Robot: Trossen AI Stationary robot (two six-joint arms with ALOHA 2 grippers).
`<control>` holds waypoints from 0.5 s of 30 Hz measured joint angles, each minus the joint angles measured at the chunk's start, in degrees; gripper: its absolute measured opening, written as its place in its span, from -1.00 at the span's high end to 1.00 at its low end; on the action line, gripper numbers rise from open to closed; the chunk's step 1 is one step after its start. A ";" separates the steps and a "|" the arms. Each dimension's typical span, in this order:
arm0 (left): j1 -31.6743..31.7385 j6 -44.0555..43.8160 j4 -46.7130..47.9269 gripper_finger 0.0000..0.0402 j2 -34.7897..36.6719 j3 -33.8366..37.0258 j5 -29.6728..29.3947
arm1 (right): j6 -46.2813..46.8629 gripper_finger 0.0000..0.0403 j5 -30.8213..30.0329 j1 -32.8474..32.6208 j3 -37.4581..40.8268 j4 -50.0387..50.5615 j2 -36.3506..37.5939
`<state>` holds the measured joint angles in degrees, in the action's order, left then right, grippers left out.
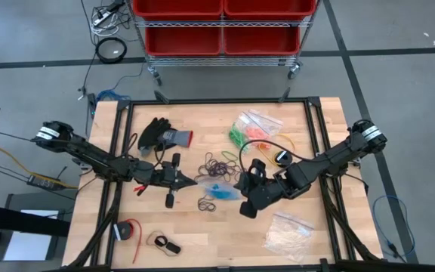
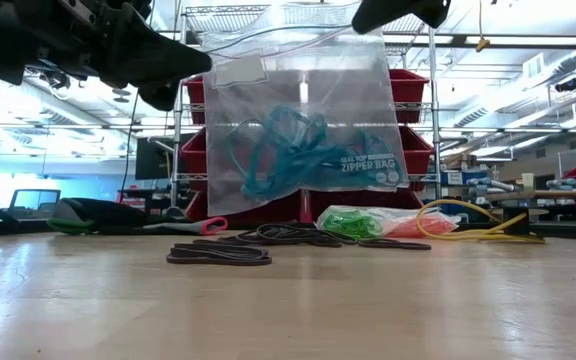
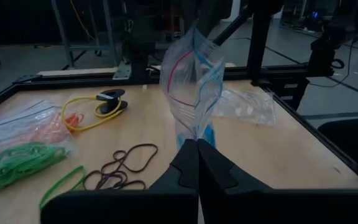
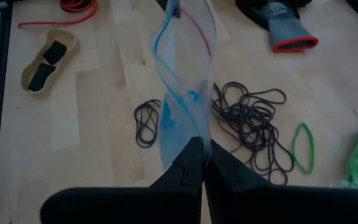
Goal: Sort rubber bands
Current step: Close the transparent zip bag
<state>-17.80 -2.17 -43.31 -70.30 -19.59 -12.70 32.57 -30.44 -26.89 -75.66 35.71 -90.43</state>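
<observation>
The table [image 1: 202,234] carries everything, and the landmark is the clear zipper bag [image 2: 303,120] hanging above its middle, with blue rubber bands [image 2: 288,150] bunched inside. The two arms hold the bag between them. The left gripper [image 3: 197,144] is clenched on one edge of the bag's mouth and the right gripper [image 4: 202,142] is clenched on the opposite edge, so the bag hangs flat, its mouth stretched between them.

On the left arm's side of the bag lies a dark glove [image 1: 161,136]. Beyond the bag, toward the red bins, a second bag [image 1: 257,125] holds green and orange bands, with a yellow cable [image 1: 274,147] just beside it. On the right arm's side, near the table's front edge, lies an empty clear bag.

Directly beneath the held bag lies a loose heap of black bands [image 4: 253,121], a smaller black cluster [image 4: 146,121] near it, and one stray green band [image 4: 303,146] at the heap's far side (the smallest thing worth noting).

The step in hand looks like closing the bag of blue bands. To do it well, the grippers should draw the two edges apart evenly, keeping the mouth uppermost so nothing spills. Pulling too hard risks slipping off the thin plastic.
</observation>
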 joint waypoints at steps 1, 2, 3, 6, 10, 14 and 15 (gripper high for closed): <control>0.01 0.01 0.00 1.00 0.00 0.00 -0.17 | 0.11 1.00 0.00 0.01 0.00 -0.01 -0.02; 0.00 0.02 -0.02 1.00 0.00 0.00 -0.21 | 0.18 1.00 0.00 0.02 0.00 0.00 -0.02; 0.02 0.02 -0.11 1.00 0.00 0.00 -0.30 | 0.21 0.99 -0.02 0.04 0.00 0.01 -0.02; 0.00 0.02 -0.82 1.00 0.00 0.00 -0.33 | 0.22 0.95 -0.01 0.04 0.00 0.11 -0.01; -0.01 0.22 -1.18 1.00 0.00 0.00 -0.34 | 0.21 0.81 0.00 0.01 0.00 0.10 0.00; 0.01 0.23 -2.35 1.00 0.00 0.00 -0.02 | -0.01 0.61 0.04 0.04 0.00 0.10 -0.01; 0.01 0.24 -2.43 1.00 0.00 0.00 0.14 | -0.03 0.56 0.20 0.04 0.00 0.10 -0.02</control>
<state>-17.79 -1.93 -45.74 -70.30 -19.59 -12.56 32.54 -30.23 -26.85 -75.66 35.81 -90.45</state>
